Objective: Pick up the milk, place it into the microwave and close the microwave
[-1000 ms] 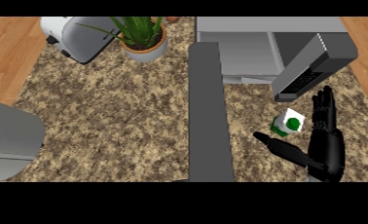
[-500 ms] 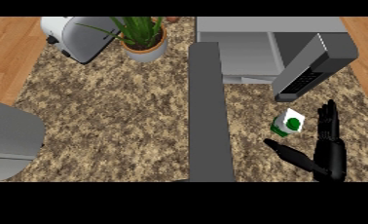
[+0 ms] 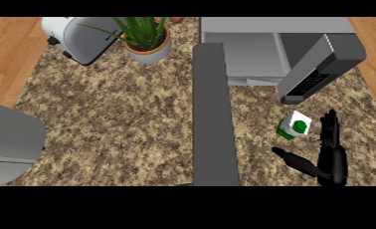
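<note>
Presently: milk carton [image 3: 295,125] stands on the speckled tabletop [image 3: 125,118], to the right of the open door [image 3: 321,68] of the microwave [image 3: 257,49]. Right hand [image 3: 332,153] sits just beside it, fingers straight, thumb spread, holding nothing. Potted plant [image 3: 147,39] at rear.

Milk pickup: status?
Right hand open beside the milk, not gripping. Left hand out of view. Milk upright on the counter; microwave door open. Nothing between hand and milk.
</note>
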Available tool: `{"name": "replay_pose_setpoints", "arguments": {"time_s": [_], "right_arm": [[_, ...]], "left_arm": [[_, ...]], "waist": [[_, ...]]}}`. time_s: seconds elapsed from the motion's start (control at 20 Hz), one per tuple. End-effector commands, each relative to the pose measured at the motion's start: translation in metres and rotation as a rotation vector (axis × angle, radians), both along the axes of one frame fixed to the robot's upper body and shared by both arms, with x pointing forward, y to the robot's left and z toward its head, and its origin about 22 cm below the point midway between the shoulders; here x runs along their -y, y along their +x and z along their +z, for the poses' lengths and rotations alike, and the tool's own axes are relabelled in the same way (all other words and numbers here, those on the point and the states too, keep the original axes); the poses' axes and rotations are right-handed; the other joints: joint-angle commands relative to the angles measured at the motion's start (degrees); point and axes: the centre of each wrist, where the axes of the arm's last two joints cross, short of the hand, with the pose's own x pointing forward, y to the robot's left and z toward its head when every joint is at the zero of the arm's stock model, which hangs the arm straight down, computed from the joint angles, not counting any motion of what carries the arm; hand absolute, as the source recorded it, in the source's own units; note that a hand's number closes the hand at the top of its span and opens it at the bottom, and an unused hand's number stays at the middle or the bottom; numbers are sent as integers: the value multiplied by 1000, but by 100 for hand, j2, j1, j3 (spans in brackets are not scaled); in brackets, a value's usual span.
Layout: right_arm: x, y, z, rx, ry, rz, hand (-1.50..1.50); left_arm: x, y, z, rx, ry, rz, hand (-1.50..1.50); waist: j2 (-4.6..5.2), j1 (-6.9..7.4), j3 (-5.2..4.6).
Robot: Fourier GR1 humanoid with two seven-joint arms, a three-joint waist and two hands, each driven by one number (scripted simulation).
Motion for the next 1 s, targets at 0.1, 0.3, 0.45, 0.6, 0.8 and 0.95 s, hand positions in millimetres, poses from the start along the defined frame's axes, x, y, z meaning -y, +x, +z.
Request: {"name": "replay_pose_setpoints", "arguments": {"time_s": [0.1,0.3,0.45,0.6,0.8,0.95], "right_arm": [[-18,10,-23,-8,-9,-1,-150],[15,29,-32,-6,-27,-27,-150],[24,21,-46,-21,-52,-34,-150],[10,28,-52,-15,-30,5,-150],[3,31,-56,5,-22,34,150],[26,35,-47,42,-57,115,150]], "left_arm": [[-11,0,-5,8,8,-7,-150],[-14,-8,-10,5,-1,-1,-150],[-13,-16,-9,3,-12,-13,-150],[-9,3,-17,1,2,-14,-150],[-10,0,2,-7,-1,-5,-150],[3,4,1,-3,7,-10,-150]], "waist": [[0,-1,-1],[5,31,2],[8,46,3],[15,38,5],[12,34,5],[18,30,6]]}}
